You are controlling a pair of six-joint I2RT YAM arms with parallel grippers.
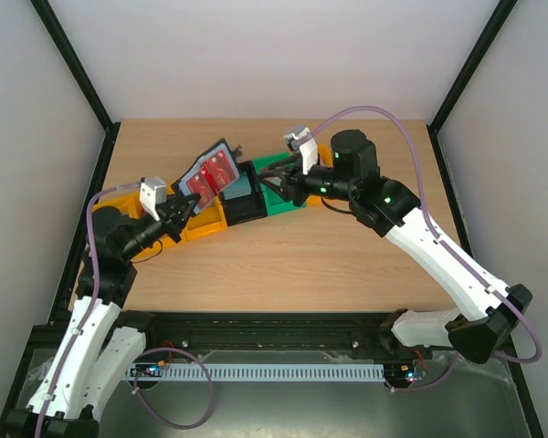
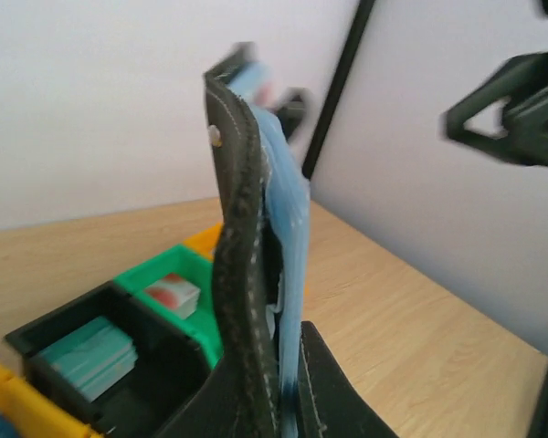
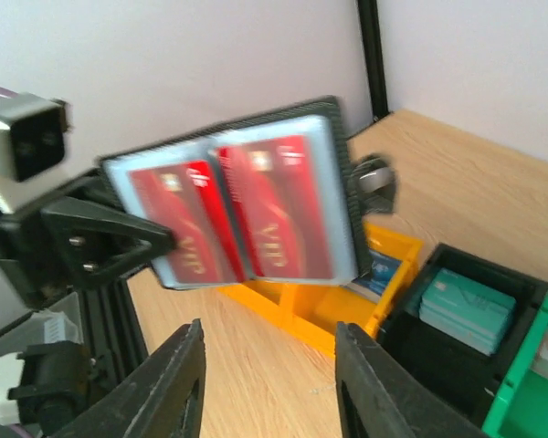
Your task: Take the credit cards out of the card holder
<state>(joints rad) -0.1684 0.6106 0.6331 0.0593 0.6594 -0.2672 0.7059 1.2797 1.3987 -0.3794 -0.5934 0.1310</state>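
Pale wooden tabletop carries a row of bins. Above the yellow bin, the left gripper clamps one edge of the card holder, holding it raised and spread open. Two red credit cards sit in its pockets. Over the green bin, the right gripper hangs with jaws partly open, near the holder but apart from it.

A light wooden worktop fills the enclosure, closed in by plain white panels at the far edge and along both sides. Black frame posts rise slanting from the far corners. A black rail runs along the near edge, with a grey surface below it. The light is even and soft.
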